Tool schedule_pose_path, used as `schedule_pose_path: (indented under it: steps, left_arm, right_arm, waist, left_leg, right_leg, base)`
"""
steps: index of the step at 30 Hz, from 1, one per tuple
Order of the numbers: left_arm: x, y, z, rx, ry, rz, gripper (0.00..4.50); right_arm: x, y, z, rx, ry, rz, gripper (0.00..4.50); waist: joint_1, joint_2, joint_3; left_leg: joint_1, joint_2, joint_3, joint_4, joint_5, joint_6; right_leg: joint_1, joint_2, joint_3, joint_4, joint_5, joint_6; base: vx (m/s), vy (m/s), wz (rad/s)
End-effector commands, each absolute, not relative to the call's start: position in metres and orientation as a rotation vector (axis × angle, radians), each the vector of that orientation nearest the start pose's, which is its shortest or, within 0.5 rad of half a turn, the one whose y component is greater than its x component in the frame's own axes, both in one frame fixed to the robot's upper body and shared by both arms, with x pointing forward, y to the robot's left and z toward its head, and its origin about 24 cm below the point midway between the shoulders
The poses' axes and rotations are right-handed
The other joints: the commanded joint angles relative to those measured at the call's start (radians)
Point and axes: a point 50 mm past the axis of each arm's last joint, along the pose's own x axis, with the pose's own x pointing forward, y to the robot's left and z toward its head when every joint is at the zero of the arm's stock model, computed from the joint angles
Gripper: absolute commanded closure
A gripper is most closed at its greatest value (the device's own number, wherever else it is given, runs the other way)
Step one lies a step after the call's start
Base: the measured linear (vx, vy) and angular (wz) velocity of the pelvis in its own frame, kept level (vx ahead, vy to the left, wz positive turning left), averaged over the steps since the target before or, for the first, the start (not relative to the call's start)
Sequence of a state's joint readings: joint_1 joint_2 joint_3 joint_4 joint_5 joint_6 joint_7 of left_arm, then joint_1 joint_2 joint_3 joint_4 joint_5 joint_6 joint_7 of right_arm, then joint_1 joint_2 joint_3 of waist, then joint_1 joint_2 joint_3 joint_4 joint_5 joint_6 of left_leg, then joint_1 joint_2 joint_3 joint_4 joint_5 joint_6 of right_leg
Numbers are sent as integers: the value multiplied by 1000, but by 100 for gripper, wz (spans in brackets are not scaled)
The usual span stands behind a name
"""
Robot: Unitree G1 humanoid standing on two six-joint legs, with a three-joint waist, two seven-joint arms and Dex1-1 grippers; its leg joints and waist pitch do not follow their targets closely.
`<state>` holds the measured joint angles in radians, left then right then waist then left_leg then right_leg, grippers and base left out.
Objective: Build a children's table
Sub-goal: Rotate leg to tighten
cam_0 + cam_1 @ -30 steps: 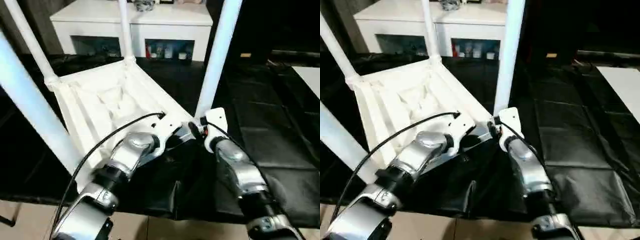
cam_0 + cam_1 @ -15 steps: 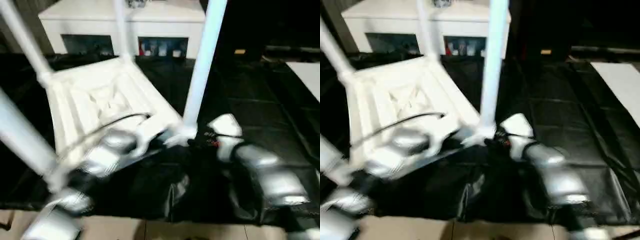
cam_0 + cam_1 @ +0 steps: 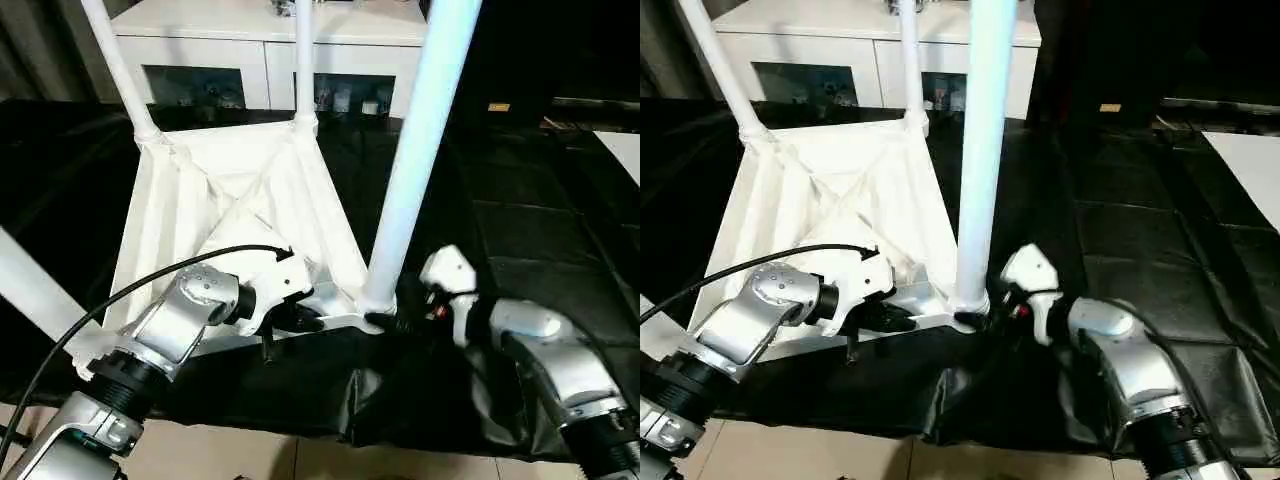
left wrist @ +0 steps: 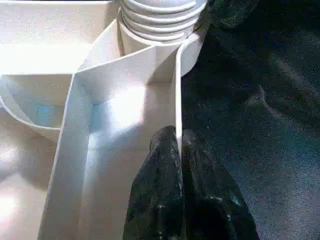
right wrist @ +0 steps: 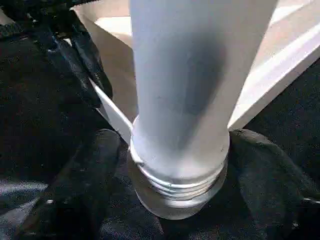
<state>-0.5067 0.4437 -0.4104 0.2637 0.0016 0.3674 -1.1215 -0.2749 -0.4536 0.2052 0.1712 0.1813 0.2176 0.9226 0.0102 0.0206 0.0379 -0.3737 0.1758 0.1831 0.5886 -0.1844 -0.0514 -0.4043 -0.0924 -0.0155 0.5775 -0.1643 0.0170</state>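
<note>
White plastic throughout: children's table [image 3: 240, 210] upside down on the black-covered surface [image 3: 540, 250], ribbed underside up, legs rising. Likely step: screwing the near-right leg [image 3: 415, 160] home. Best done by keeping the leg upright, turning at its threaded base, and holding the top from rotating. Left gripper [image 4: 178, 150] pinched shut on the near rim wall, forearm reaching in low. Right gripper [image 5: 175, 200] spread apart around the leg's base, fingers [image 5: 80, 185] either side.

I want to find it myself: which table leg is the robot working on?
Find the upside-down white table on the black cover. Go to its near corner, between the two grippers. That leg is nearest and looks thickest, and the right gripper sits around its ribbed base.
</note>
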Motion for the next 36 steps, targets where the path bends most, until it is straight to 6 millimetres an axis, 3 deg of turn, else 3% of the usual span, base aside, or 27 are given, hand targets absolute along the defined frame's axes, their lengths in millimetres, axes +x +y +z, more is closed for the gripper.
schedule_pose_path:
  steps: [1, 8, 16, 20, 21, 22, 24, 30, 34, 35, 36]
  left_arm:
    - [288, 117, 51, 467, 573, -1360, 450]
    - [289, 119, 51, 468, 580, -1352, 450]
    - [287, 120, 47, 468, 599, -1349, 450]
    - [299, 116, 42, 457, 595, -1205, 450]
    - [310, 108, 41, 434, 573, -1094, 450]
    - [312, 106, 41, 427, 568, -1071, 450]
    - [320, 98, 40, 393, 557, -1000, 450]
    - [336, 73, 41, 350, 526, -834, 450]
    - [340, 63, 44, 401, 508, -822, 450]
    - [340, 63, 44, 401, 508, -822, 450]
    - [340, 63, 44, 423, 505, -823, 450]
  right_arm:
    - [280, -154, 53, -244, 292, 1063, 124]
    - [281, -153, 53, -230, 274, 1076, 176]
    - [278, -152, 49, -206, 284, 1093, 183]
    - [302, -160, 35, -247, 312, 750, 183]
    - [314, -163, 30, -185, 328, 522, 184]
    - [315, -163, 29, -167, 333, 481, 184]
    - [318, -161, 25, -139, 358, 365, 184]
    - [322, -142, 12, -100, 410, 143, 184]
    - [322, -111, 13, -126, 401, 266, 184]
    - [322, -111, 13, -126, 401, 266, 184]
    - [321, -101, 18, -98, 371, 325, 149]
  waist:
    - [0, -5, -54]
    - [-1, -4, -55]
    - [-1, -5, -55]
    - [-7, -5, -50]
    - [-20, -7, -47]
    - [-22, -5, -45]
    - [-31, -10, -48]
    - [-32, -5, -53]
    - [-31, -5, -53]
    - [-29, -5, -54]
    - [-29, -6, -53]
  left_leg:
    - [10, 41, -11, -79, -286, 41]
    - [10, 40, -11, -77, -279, 46]
    - [10, 40, -11, -77, -275, 51]
    - [10, 38, -10, -79, -307, 32]
    - [8, 33, -15, -82, -353, -2]
    - [13, 30, -15, -80, -372, -14]
    - [14, 28, -20, -81, -400, -26]
    - [12, 26, -17, -80, -379, -10]
    - [9, 27, -19, -82, -390, -3]
    - [10, 28, -18, -81, -389, 0]
    - [9, 29, -19, -82, -390, 4]
  right_leg:
    - [39, -31, 17, -57, -220, -237]
    - [40, -29, 16, -56, -206, -246]
    - [42, -29, 15, -54, -201, -251]
    - [34, -28, 14, -58, -259, -243]
    - [36, -29, 11, -66, -374, -208]
    - [27, -28, 11, -71, -409, -197]
    - [27, -28, 10, -78, -452, -166]
    - [24, -25, 11, -81, -385, -169]
    - [28, -25, 10, -80, -368, -169]
    - [27, -26, 10, -81, -360, -168]
    - [29, -27, 11, -80, -357, -170]
  base:
    - [0, 0, 0]
    - [0, 0, 0]
    - [0, 0, 0]
    - [0, 0, 0]
    - [0, 0, 0]
    - [-57, 6, -5]
    - [-28, 3, -3]
    - [0, 0, 0]
    - [0, 0, 0]
    - [0, 0, 0]
    - [0, 0, 0]
